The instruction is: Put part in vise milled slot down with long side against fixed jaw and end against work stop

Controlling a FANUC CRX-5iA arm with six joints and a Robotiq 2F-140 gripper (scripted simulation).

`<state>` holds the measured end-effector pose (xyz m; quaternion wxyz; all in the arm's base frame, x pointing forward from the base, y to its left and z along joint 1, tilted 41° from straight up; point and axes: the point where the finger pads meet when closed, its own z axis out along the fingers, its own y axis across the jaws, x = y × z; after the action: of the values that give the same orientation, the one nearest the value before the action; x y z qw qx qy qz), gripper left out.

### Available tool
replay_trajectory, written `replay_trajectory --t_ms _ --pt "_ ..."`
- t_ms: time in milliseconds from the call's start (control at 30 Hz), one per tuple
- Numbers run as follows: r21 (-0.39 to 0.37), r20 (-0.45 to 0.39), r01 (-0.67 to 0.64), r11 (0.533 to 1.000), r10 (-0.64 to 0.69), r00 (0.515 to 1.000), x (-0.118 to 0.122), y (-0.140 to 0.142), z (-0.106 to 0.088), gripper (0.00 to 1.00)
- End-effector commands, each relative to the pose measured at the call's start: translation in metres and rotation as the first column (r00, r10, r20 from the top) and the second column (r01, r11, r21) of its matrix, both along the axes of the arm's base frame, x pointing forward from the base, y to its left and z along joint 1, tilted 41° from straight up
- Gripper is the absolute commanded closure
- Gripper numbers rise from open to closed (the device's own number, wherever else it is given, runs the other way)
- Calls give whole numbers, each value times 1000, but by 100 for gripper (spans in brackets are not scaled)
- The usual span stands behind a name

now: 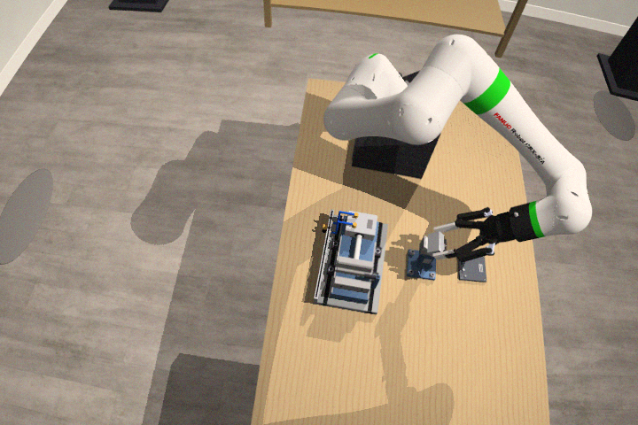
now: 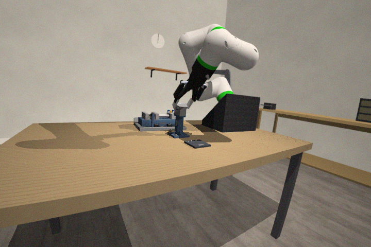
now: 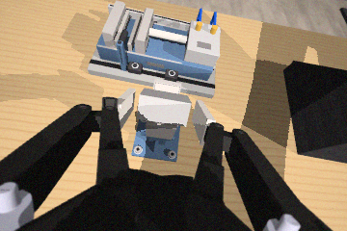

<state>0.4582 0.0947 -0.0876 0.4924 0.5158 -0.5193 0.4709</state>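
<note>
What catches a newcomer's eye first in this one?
The big white arm with green bands reaches over the wooden table. Its black gripper is open on either side of the grey block resting in the V-block. The blue vise sits just beyond.
</note>
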Motion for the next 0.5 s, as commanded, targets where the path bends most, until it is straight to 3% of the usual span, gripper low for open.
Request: replay_trajectory --t_ms 0,467 --pt "0 0 0 1000 0 1000 0 0 0 49" --pt "0 0 0 1000 0 1000 0 -1 -1 49"
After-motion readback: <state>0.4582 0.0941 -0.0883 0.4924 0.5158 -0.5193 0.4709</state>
